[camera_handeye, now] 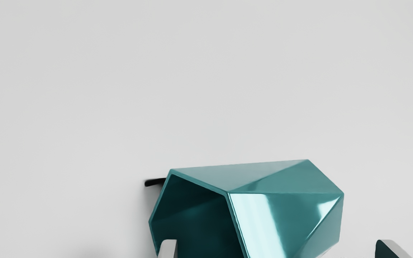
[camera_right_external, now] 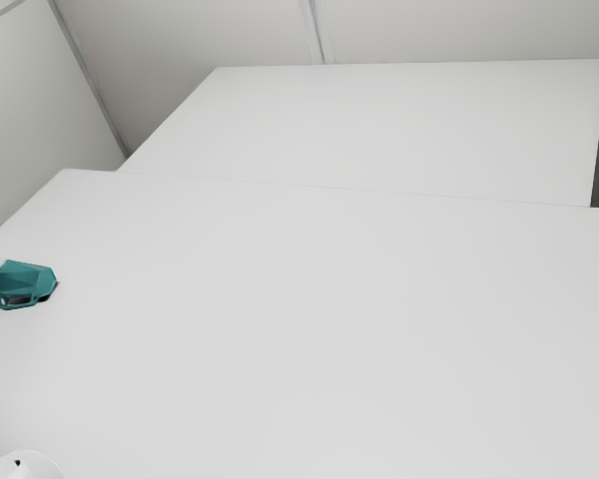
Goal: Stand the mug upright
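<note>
Tool [camera_handeye: 279,248] jaws stood apart close by the mug [camera_handeye: 285,215], which lay on its side on the bench [camera_right_external: 329,319], mouth [camera_handeye: 195,215] towards one finger [camera_handeye: 167,250]. An uneven close risked that finger snagging the rim [camera_handeye: 227,193], making the mug roll or skid.

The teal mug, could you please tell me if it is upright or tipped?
Tipped: the mug lies on its side, its mouth opening sideways.
</note>
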Motion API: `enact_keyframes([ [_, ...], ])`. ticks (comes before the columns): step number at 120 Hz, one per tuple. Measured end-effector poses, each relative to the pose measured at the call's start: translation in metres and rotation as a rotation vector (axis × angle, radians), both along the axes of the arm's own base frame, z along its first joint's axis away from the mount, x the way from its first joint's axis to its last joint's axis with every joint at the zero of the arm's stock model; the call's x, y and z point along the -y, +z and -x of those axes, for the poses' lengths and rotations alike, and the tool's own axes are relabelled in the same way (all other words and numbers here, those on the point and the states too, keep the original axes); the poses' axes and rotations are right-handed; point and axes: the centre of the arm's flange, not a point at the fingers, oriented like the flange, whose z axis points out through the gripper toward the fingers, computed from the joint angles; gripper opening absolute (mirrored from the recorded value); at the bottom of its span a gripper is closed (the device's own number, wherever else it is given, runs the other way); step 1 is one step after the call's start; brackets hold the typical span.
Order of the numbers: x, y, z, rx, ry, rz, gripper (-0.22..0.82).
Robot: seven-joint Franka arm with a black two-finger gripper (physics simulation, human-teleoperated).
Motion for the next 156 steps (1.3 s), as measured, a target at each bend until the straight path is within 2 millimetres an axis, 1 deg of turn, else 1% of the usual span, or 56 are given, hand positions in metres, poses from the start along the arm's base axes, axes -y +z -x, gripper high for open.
enact_keyframes([
  [6,0.003,-0.005,0.000,0.004,-0.010,0.022,0.60],
  [21,0.014,-0.026,-0.002,0.013,-0.030,0.090,0.60],
  [38,0.020,-0.030,-0.003,0.033,-0.049,0.135,0.60],
  [43,0.022,-0.029,-0.004,0.042,-0.054,0.148,0.53],
  [55,0.024,-0.028,-0.004,0.055,-0.064,0.167,0.26],
  [60,0.025,-0.027,-0.004,0.058,-0.068,0.172,0.16],
  [71,0.028,-0.025,-0.006,0.071,-0.078,0.190,0.02],
  [80,0.031,-0.022,-0.008,0.087,-0.087,0.207,-0.05],
  [92,0.035,-0.017,-0.009,0.101,-0.103,0.231,-0.11],
  [111,0.043,-0.018,-0.009,0.106,-0.125,0.272,-0.14],
  [120,0.045,-0.015,-0.009,0.110,-0.133,0.279,-0.15],
  [124,0.045,-0.010,-0.009,0.112,-0.137,0.277,-0.15],
  [131,0.046,0.004,-0.007,0.114,-0.144,0.270,-0.15],
  [144,0.055,0.024,-0.006,0.107,-0.161,0.271,-0.15],
  [149,0.060,0.036,-0.007,0.099,-0.171,0.264,-0.15],
  [156,0.072,0.055,-0.014,0.082,-0.195,0.250,-0.15],
])
